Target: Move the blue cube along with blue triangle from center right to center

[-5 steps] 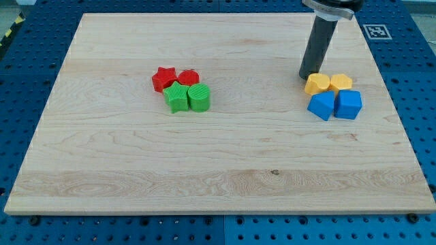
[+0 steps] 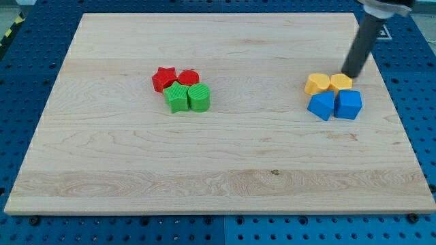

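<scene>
Here, my tip (image 2: 352, 75) rests just above-right of two yellow blocks (image 2: 328, 84), which touch the blue cube (image 2: 349, 104) and blue triangle (image 2: 321, 106) at the bench's (image 2: 218, 156) centre right. No hand exists. Pushing from there would likely drag the yellow blocks along.

This is a robotics lab or test bench. A pale wooden surface (image 2: 218, 163) lies on a blue metal base plate (image 2: 422, 136) drilled with a regular grid of mounting holes, as on an optical breadboard. At one o'clock a black-and-white fiducial marker (image 2: 383, 32) is fixed to the plate, partly hidden. At eleven o'clock a strip of yellow-and-black hazard tape (image 2: 10, 30) runs past the edge.
</scene>
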